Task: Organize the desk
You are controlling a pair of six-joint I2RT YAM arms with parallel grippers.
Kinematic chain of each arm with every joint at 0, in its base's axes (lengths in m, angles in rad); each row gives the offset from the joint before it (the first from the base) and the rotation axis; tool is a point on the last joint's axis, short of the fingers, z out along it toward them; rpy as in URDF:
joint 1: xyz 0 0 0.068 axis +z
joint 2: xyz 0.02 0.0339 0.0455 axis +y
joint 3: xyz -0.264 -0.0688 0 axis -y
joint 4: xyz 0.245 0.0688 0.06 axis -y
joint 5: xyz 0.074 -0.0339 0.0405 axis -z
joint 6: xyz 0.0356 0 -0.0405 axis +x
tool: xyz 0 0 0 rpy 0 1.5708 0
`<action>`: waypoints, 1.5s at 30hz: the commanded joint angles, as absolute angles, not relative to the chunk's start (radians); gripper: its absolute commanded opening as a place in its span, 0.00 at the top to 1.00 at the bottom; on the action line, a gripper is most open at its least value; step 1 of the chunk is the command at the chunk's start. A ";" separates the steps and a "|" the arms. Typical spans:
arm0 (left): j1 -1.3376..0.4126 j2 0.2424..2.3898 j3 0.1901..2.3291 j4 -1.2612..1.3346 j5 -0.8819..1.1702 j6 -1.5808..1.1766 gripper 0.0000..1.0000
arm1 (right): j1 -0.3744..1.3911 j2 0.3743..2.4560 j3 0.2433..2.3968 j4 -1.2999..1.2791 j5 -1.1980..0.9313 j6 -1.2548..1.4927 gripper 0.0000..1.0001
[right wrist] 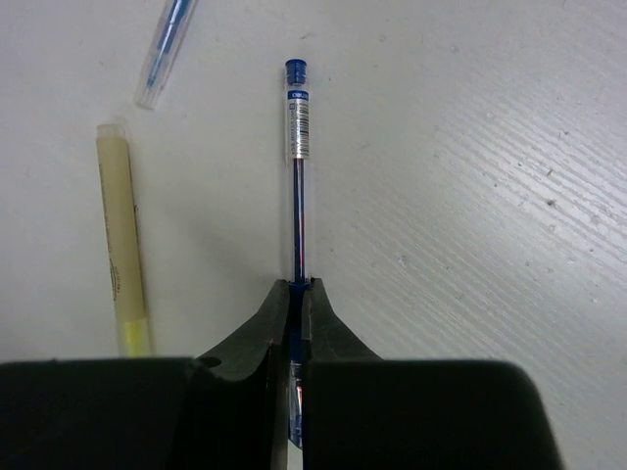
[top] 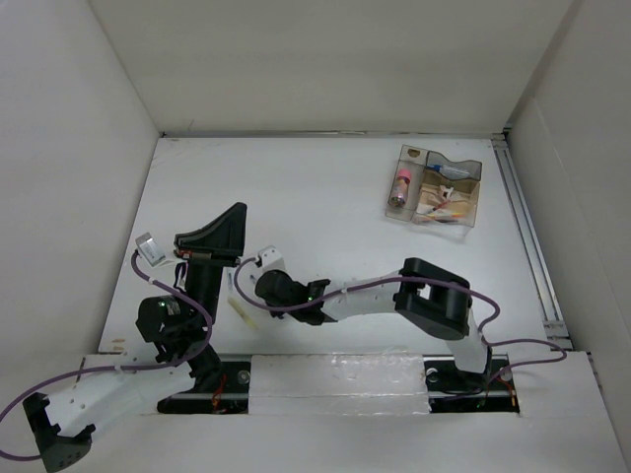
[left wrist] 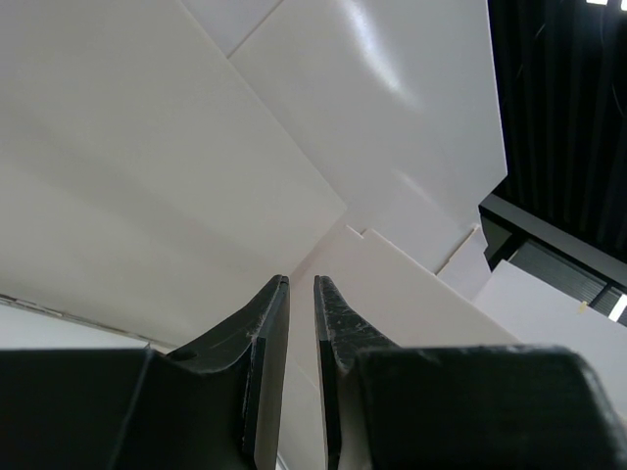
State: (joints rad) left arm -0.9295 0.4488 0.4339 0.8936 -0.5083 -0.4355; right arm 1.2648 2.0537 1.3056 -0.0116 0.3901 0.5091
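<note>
The desk [top: 325, 197] is a white tabletop walled by white panels. My right gripper [right wrist: 297, 286] is shut on a blue ballpoint pen [right wrist: 297, 147], which sticks out ahead of the fingertips just over the desk. In the top view the right arm reaches left across the near part of the desk, its gripper [top: 258, 286] close to the left arm. My left gripper [left wrist: 301, 279] points up at the white wall, its jaws nearly together with nothing between them; it also shows in the top view [top: 222, 232].
A yellow highlighter [right wrist: 120, 235] and a clear light-blue pen [right wrist: 165, 49] lie left of the held pen. A clear compartment tray [top: 480, 187] with a pink tube [top: 401, 184] and small items stands at the back right. A metal rail [top: 527, 236] runs along the right edge.
</note>
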 commanded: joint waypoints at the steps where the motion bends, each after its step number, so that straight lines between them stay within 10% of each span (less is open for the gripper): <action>1: -0.934 0.445 0.459 0.942 -0.491 -0.439 0.87 | 1.264 1.975 1.243 -0.012 0.423 0.523 1.00; 26: -0.934 0.509 0.471 0.965 -0.460 -0.454 0.86 | 0.506 1.076 0.528 0.365 0.566 1.264 1.00; 45: -0.934 0.538 0.471 0.985 -0.462 -0.450 0.86 | 0.130 1.212 0.376 0.589 0.347 1.569 1.00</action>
State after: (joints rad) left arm -0.9295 0.5289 0.4343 0.9260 -0.4744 -0.4538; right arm 0.1608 1.2076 0.3977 0.4591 0.3946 1.4940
